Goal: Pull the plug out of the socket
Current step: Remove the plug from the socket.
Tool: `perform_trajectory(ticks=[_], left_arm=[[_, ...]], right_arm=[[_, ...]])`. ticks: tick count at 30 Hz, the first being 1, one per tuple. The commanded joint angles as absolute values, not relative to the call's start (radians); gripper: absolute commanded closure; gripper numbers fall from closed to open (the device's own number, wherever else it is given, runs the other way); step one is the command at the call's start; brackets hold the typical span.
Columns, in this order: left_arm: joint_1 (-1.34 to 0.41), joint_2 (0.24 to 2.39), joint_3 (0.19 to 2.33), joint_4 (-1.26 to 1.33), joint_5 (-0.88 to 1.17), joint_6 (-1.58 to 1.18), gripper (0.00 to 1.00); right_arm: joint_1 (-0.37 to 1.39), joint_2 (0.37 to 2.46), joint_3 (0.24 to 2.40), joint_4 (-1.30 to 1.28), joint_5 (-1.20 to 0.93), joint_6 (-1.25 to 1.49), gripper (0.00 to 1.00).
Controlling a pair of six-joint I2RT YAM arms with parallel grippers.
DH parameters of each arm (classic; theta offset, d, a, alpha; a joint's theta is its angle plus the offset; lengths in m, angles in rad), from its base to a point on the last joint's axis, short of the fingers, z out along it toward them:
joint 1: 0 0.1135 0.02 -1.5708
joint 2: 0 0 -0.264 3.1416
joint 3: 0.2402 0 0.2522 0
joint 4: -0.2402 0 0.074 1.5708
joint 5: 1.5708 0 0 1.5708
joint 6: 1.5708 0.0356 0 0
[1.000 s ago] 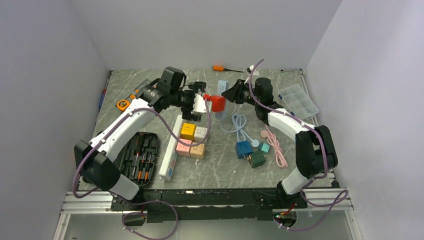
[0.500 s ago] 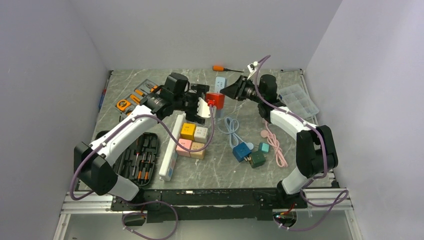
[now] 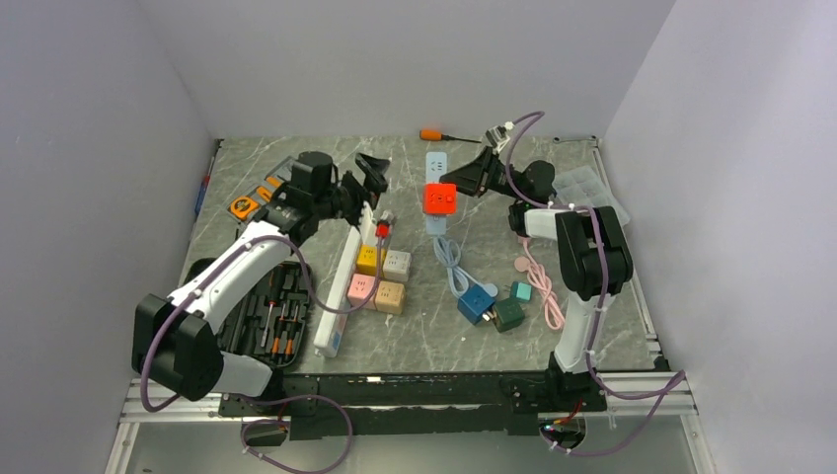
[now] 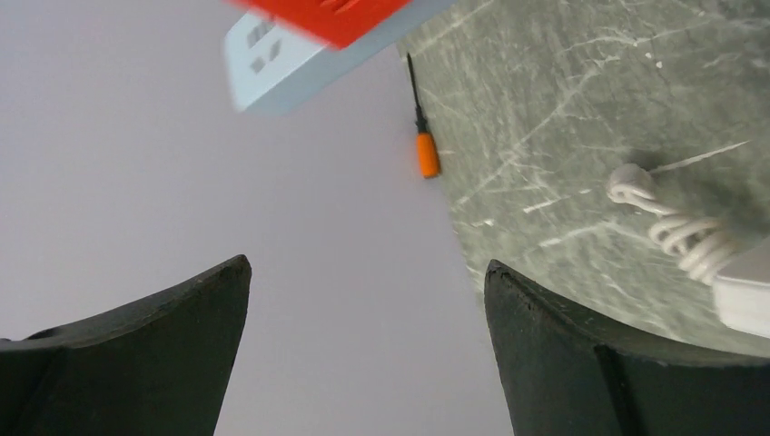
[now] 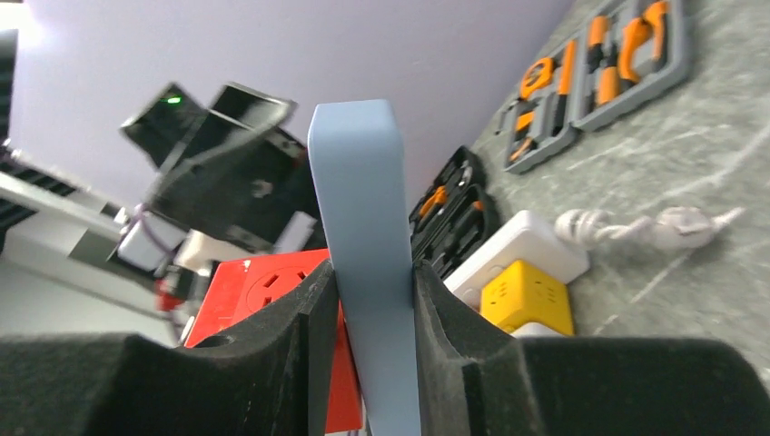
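At upper centre overhead, right gripper (image 3: pixel 459 182) clamps a pale-blue plastic power strip (image 3: pixel 435 162); left gripper (image 4: pixel 365 300) gapes wide, empty.

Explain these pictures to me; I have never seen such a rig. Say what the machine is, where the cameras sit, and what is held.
Two robot arms are bolted at the near edge of a table, each ending in a two-finger gripper. The wide picture looks down from above and behind them; the other two come from wrist cameras. On the table lie coloured cube sockets, a white power strip, a tool case and an orange screwdriver. The right gripper is shut on a light blue power strip carrying a red cube socket. The left gripper is open and empty.
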State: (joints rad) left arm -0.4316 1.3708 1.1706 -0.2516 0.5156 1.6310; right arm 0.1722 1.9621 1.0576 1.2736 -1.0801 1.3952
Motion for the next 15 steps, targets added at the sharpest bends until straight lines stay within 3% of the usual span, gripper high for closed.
perform_trajectory(ticks=[1, 10, 15], left_arm=[[-0.438, 1.347, 1.075, 0.066, 0.674, 1.985, 0.01], [-0.471, 1.434, 0.919, 0.735, 0.788, 1.968, 0.01], [-0.47, 1.438, 0.936, 0.66, 0.799, 2.047, 0.01]], right_arm=[[0.203, 1.946, 1.165, 1.525, -1.153, 1.608, 1.0], [0.243, 1.967, 1.202, 1.458, -1.164, 1.619, 1.0], [0.265, 2.0, 1.249, 1.504, -1.163, 1.69, 1.0]])
